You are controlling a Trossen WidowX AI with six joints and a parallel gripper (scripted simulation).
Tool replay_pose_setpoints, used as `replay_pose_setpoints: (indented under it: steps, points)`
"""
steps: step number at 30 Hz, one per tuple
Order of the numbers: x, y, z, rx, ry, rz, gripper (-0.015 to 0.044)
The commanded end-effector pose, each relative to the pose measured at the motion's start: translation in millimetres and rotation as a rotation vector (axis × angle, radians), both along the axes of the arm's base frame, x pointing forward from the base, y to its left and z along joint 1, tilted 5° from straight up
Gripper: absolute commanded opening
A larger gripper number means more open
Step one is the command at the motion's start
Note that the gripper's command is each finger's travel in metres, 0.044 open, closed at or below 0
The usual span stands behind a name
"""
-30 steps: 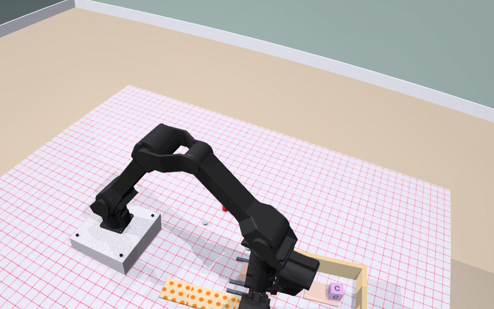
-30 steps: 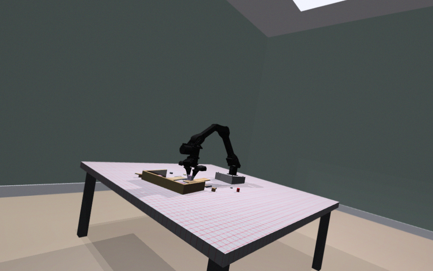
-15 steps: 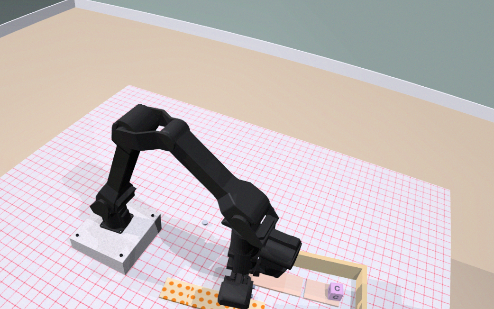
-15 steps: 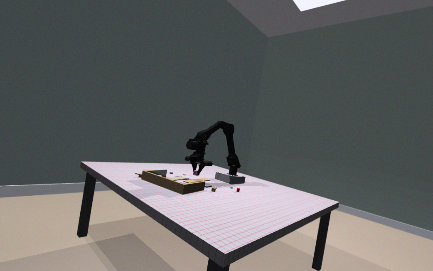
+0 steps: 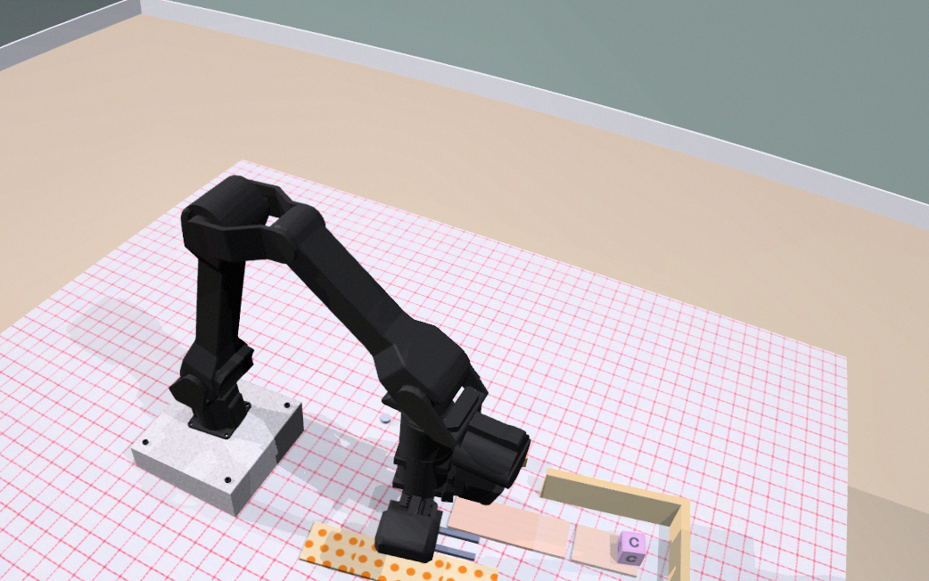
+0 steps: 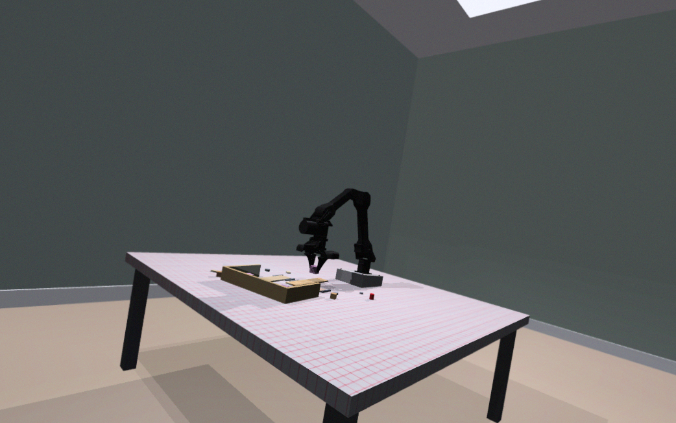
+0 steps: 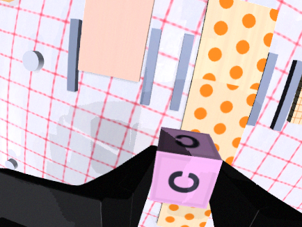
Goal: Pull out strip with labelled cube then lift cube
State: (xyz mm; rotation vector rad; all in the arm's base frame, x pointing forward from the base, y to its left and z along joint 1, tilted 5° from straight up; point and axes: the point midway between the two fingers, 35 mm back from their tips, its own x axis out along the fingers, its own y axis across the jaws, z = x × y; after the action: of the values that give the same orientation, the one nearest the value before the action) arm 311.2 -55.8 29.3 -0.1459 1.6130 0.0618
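My gripper (image 6: 314, 270) (image 7: 181, 157) is shut on a pink-violet cube marked C (image 6: 313, 268) (image 7: 202, 196) and holds it above the orange-dotted strip (image 5: 335, 544) (image 7: 226, 94). That strip lies on the table, with a faint line across it; part of it is hidden under the cube. A plain salmon strip (image 5: 506, 524) (image 7: 115, 38) lies beside it. In the top view a gap parts it from a farther salmon piece (image 5: 592, 548), which bears another cube marked C (image 5: 630, 548). An orange-gridded strip (image 7: 298, 109) shows at the wrist view's right edge. In the top view the fingertips are hidden.
A low wooden wall (image 5: 609, 495) (image 6: 253, 287) stands around the strips' far ends. Slate guide bars (image 7: 72, 56) (image 7: 151, 66) (image 7: 181, 73) flank the strips. A grey disc (image 7: 31, 60), a red cylinder (image 6: 372, 296) and a tan block (image 6: 333, 295) lie on the table.
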Motion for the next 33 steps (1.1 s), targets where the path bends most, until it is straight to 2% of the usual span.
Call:
replay_pose_setpoints:
  steps: [1,9,33]
  points:
    - [-9.6,2.5,-1.8,0.005,0.002,-0.006,0.0000]
    - [-7.9,4.3,33.3,0.005,0.002,-0.006,0.0000]
    - [-7.9,4.3,34.3,0.005,0.002,-0.006,0.0000]
